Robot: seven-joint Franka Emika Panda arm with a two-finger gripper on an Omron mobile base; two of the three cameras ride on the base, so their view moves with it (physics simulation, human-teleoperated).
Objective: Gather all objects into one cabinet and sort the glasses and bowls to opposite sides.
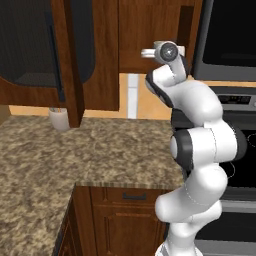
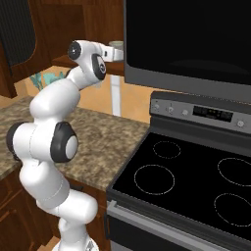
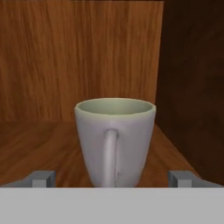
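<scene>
A pale grey-beige mug (image 3: 114, 142) stands upright on the wooden shelf (image 3: 39, 140) inside the dark brown cabinet (image 1: 150, 30), close to its right wall. The mug's handle faces the hand camera. My gripper (image 3: 113, 178) is open, with one fingertip on each side of the mug's base and a gap to each; nothing is held. In the left base view the arm reaches up and the gripper (image 1: 162, 51) points into the cabinet opening. The right base view has the gripper (image 2: 117, 53) at the shelf edge beside the microwave. The bowls are out of view.
An open cabinet door (image 1: 25, 45) with a mesh panel and black bar handle (image 1: 54, 60) hangs at the left. A white utensil pot (image 1: 59, 118) stands on the granite counter (image 1: 100, 150). A black stove (image 2: 196, 181) and a microwave (image 2: 196, 39) are on the right.
</scene>
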